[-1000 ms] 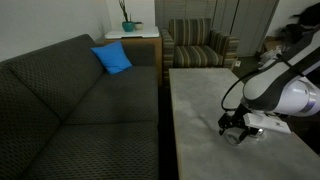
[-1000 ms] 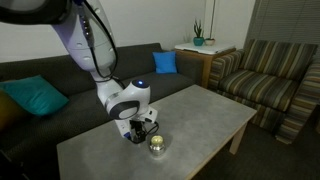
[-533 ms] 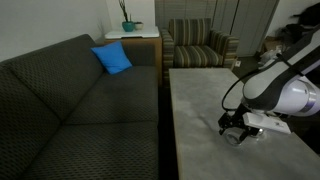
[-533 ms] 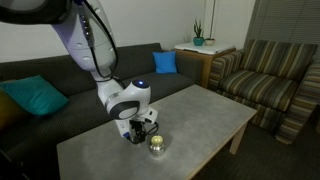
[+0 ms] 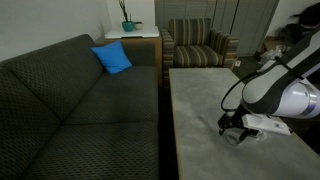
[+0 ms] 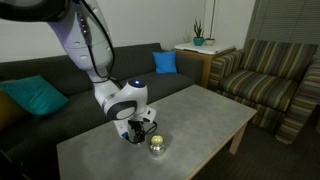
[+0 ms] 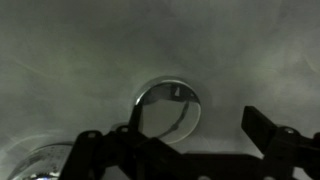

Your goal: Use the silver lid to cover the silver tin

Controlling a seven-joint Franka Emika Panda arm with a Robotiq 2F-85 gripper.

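Silver tin (image 7: 36,164) cut off at wrist-view corner

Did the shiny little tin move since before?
No. The silver tin sits in the same spot near the front edge of the table as before.

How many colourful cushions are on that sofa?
2: a blue cushion at the sofa end near the side table, a teal cushion at the opposite end. The robot arm may hide others.
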